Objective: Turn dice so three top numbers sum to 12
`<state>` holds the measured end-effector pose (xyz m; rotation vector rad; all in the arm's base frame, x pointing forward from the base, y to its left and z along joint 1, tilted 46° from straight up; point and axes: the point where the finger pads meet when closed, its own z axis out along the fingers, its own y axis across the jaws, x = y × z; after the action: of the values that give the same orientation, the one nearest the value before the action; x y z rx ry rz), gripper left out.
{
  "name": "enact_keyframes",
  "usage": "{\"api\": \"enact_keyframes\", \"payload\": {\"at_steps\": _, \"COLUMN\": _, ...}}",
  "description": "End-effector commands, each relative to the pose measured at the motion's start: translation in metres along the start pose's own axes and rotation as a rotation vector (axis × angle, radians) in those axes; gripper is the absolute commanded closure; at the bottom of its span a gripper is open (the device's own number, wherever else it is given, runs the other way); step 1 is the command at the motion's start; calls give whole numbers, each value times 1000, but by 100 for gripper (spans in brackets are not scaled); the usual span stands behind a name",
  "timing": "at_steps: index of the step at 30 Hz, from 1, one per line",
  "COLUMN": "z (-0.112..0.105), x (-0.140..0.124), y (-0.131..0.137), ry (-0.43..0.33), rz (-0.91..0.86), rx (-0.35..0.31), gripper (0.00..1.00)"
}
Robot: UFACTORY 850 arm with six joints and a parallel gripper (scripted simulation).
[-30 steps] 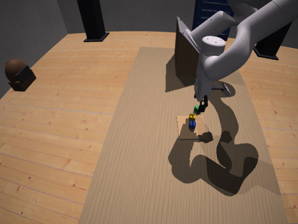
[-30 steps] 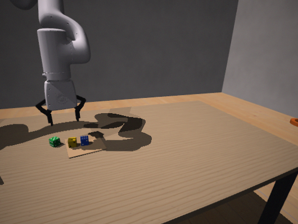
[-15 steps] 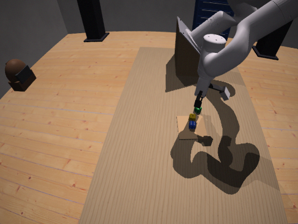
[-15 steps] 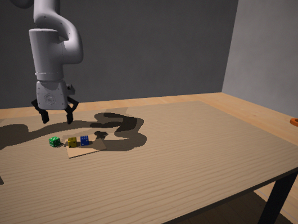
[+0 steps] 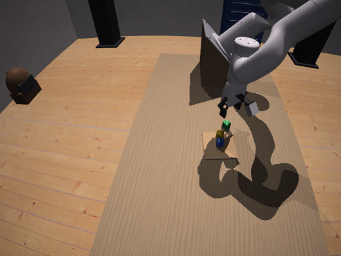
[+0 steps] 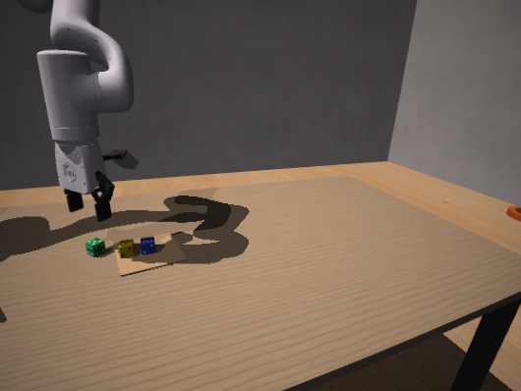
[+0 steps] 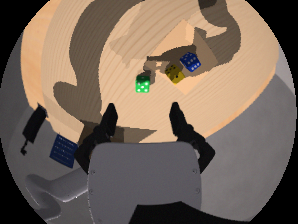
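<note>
Over the table point(image 6: 344, 275), arm vertical, tool point(image 6: 88, 205) (fingers apart, empty) above green die point(image 6: 94, 247).

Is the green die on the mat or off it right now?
Off. The green die sits on bare table beside the mat; the yellow die and blue die rest on it.

Standing on a plank floor point(image 5: 64, 128) between dark grey walls point(image 6: 256, 79). Carrying long, hard shadows across the ribbed wooden bench point(image 6: 319, 275). Showing a blue cabinet point(image 5: 239, 11), black posts point(image 5: 104, 22) and a brown round object point(image 5: 19, 84) around the edges.
</note>
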<state>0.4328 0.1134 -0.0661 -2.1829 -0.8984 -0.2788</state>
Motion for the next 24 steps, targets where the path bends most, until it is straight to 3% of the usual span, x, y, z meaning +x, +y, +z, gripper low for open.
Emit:
{"api": "enact_keyframes", "payload": {"at_steps": 1, "z": -1, "x": -1, "y": -2, "ry": -6, "rz": 55, "rx": 3, "gripper": 0}}
{"api": "enact_keyframes", "payload": {"at_steps": 3, "z": -1, "x": -1, "y": -2, "ry": -6, "rz": 56, "rx": 3, "gripper": 0}}
{"api": "enact_keyframes", "payload": {"at_steps": 4, "z": -1, "x": -1, "y": -2, "ry": -6, "rz": 56, "rx": 3, "gripper": 53}}
{"api": "enact_keyframes", "payload": {"at_steps": 24, "z": -1, "x": -1, "y": -2, "ry": -6, "rz": 56, "rx": 3, "gripper": 53}}
